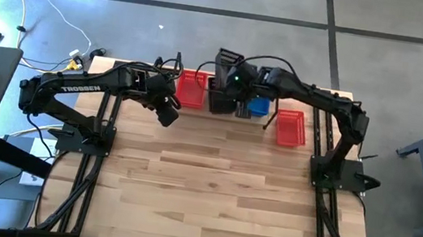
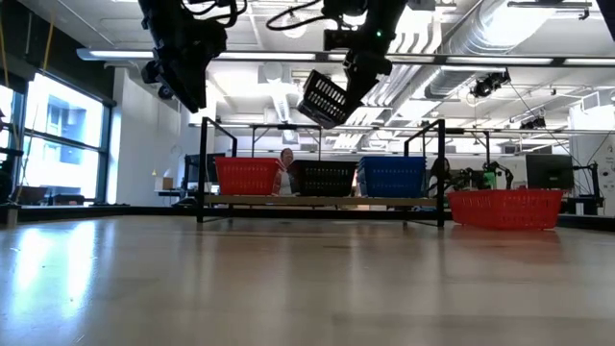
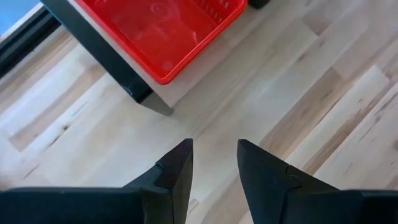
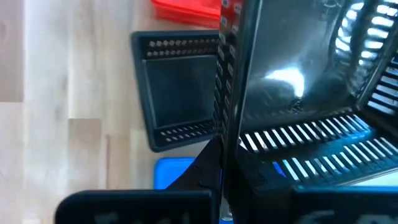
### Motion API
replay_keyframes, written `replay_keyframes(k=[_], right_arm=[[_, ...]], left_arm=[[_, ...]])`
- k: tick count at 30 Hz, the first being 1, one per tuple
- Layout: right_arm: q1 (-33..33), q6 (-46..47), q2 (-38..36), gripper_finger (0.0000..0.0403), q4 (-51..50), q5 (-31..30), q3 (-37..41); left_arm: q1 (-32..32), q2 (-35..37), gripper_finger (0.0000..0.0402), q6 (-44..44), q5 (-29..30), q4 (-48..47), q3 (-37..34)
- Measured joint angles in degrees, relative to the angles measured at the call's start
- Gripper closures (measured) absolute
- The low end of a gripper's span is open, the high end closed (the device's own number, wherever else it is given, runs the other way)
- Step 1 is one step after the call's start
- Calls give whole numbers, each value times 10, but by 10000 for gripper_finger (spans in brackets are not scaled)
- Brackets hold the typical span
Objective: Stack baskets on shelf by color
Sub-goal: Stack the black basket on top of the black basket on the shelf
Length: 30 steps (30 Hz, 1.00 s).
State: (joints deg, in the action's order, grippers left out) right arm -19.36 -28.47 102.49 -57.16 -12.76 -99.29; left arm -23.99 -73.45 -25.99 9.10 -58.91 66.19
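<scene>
Your right gripper (image 2: 338, 96) pinches a black basket (image 2: 322, 98) above the shelf (image 2: 322, 201); left gripper (image 3: 214, 165) spread, empty. One red basket (image 2: 506, 208) waits on the bench (image 1: 219, 185).

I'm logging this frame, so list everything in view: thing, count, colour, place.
shelf: one, light wood with black uprights, far edge of table.
baskets on shelf: three, red, black, blue, side by side.
held basket: one, black, tilted in the air above the shelf.
loose basket: one, red, on the table right of the shelf.
person: one, in the room behind the shelf.
right gripper: jaws shut on the held basket.
left gripper: jaws open, empty, above the table near the red basket.
</scene>
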Motion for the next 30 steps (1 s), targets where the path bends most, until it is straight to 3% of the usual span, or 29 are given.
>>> replay_keyframes(k=[14,30], right_arm=[[-4,-11,51,403,-9,22,0],[10,-26,90,403,-30,28,0]], left_arm=[[0,-2,287,-74,1,2,0],[0,-3,287,-99,1,2,0]])
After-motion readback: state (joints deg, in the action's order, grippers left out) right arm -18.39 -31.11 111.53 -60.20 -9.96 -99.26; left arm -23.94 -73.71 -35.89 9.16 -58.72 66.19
